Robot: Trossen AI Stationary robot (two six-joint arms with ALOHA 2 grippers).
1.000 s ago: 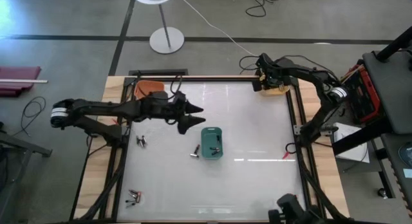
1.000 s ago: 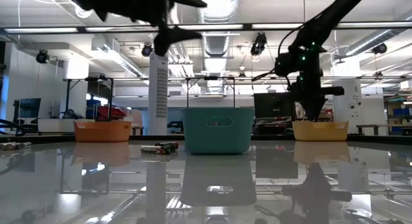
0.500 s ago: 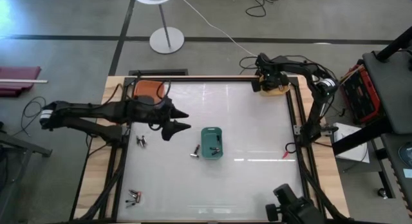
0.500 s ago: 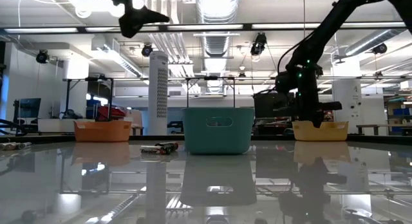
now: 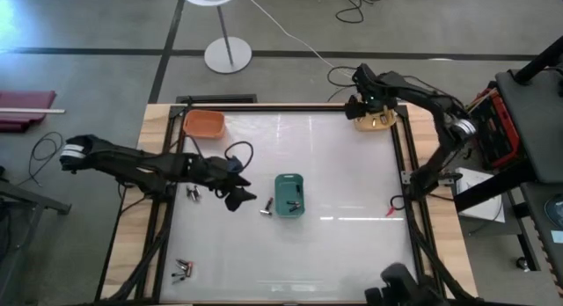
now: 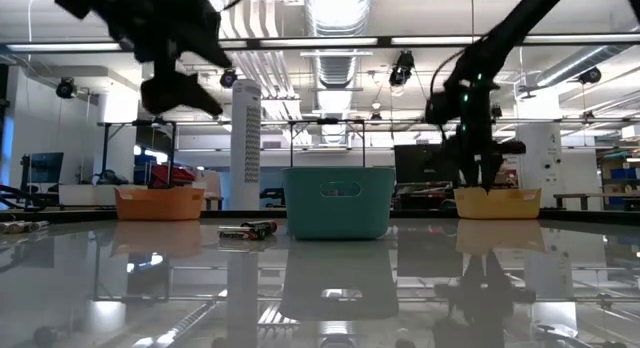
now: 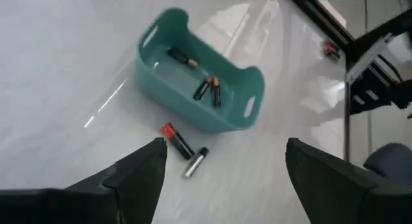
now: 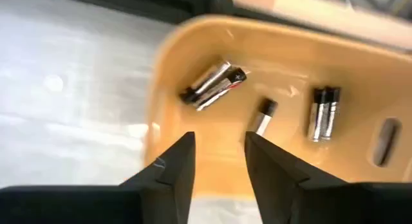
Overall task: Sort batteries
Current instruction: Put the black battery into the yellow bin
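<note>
Over the middle-left of the tabletop (image 5: 352, 253), the left pincer (image 5: 239, 199) hangs clear of the surface with its fingers spread wide and nothing held between them. Just ahead of its fingertips lie two loose batteries (image 7: 184, 149), one dark with a red end, one silvery, touching at an angle. Directly beyond those stands the teal bin (image 5: 289, 194), upright, with three batteries (image 7: 207, 87) visible inside it. Behind this pincer, toward its own arm, a small cluster of cells (image 5: 193, 193) rests on the tabletop; another cluster (image 5: 183, 270) lies well apart near the front left corner. An orange bin (image 5: 203, 123) sits at the back left corner.

At the back right corner, the right pincer (image 5: 360, 107) hovers just over the yellow bin (image 8: 360, 179). Its fingers stand slightly apart, and nothing shows between them. Below and ahead of its fingertips, inside the yellow bin, lie several batteries (image 8: 212, 85): a silvery pair side by side, a single cell, and another pair farther along. A red item (image 5: 391, 212) lies at the right edge; its nature cannot be determined.
</note>
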